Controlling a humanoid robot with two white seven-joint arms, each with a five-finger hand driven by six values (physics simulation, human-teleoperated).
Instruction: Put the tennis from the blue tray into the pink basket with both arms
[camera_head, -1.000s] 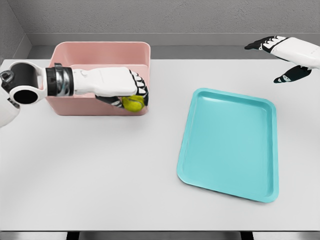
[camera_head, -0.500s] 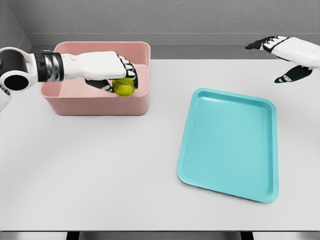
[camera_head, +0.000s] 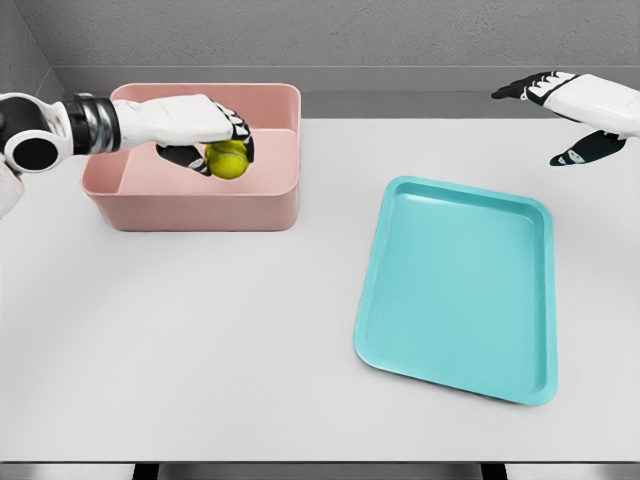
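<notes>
A yellow-green tennis ball (camera_head: 228, 161) hangs over the inside of the pink basket (camera_head: 190, 207) at the back left of the table. My left hand (camera_head: 215, 140) is shut on it, with the fingers curled over its top and the arm reaching in from the left edge. The blue tray (camera_head: 458, 283) lies to the right of the middle with nothing on it. My right hand (camera_head: 565, 115) hovers open at the back right, beyond the tray's far corner, holding nothing.
The white table ends at its front edge (camera_head: 320, 462) near the bottom of the picture. A grey wall (camera_head: 330, 40) runs behind the table, just past the basket.
My left hand has lifted the ball up and leftward, from in front of the basket's front wall to over its inside. The right hand has stayed where it was.
</notes>
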